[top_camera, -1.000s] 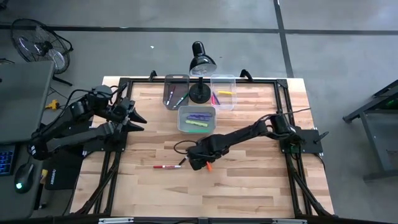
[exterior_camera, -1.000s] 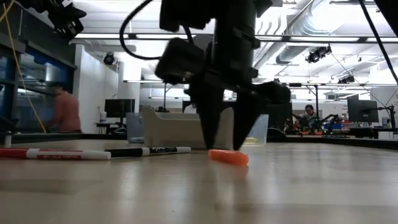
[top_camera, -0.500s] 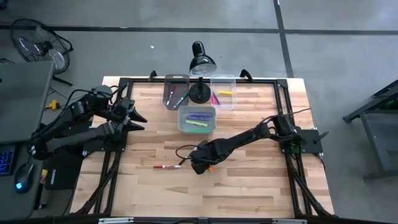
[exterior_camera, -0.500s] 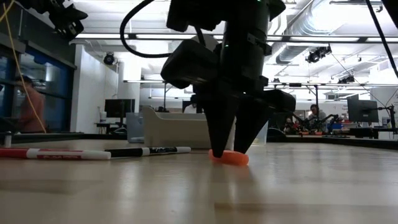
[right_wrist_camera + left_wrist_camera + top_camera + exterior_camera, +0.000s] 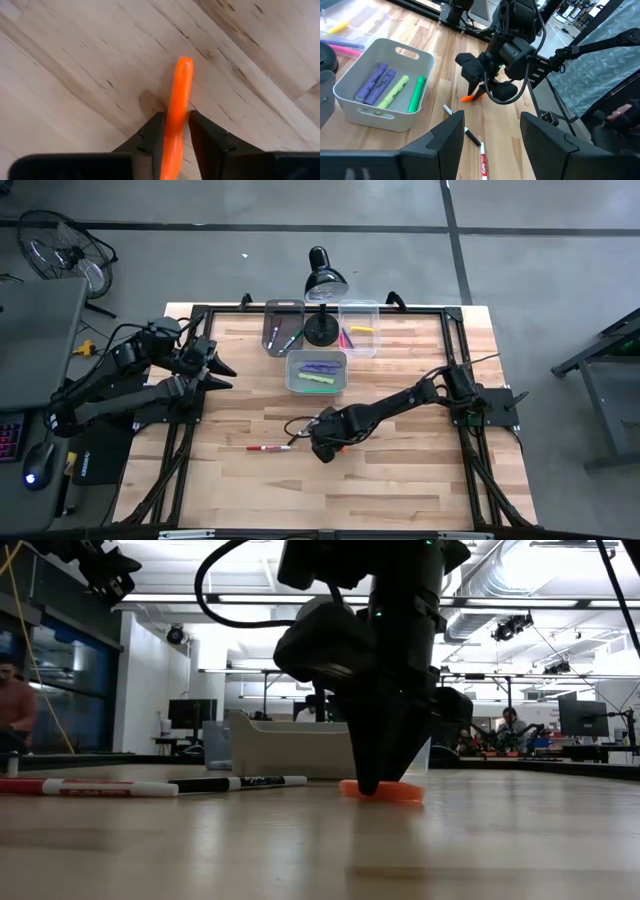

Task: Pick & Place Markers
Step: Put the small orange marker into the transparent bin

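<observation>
The right hand is down on the bench near its middle, a little toward the front edge, its two fingers pinched narrow against both sides of an orange marker that lies flat on the wood. The low view shows the fingertips meeting at the marker on the bench top. Beside it, toward the left edge, lie a red-and-white marker and a black-and-white one. The left hand waits partly open and empty near the left edge. Purple and green markers lie in the white bin toward the back edge.
</observation>
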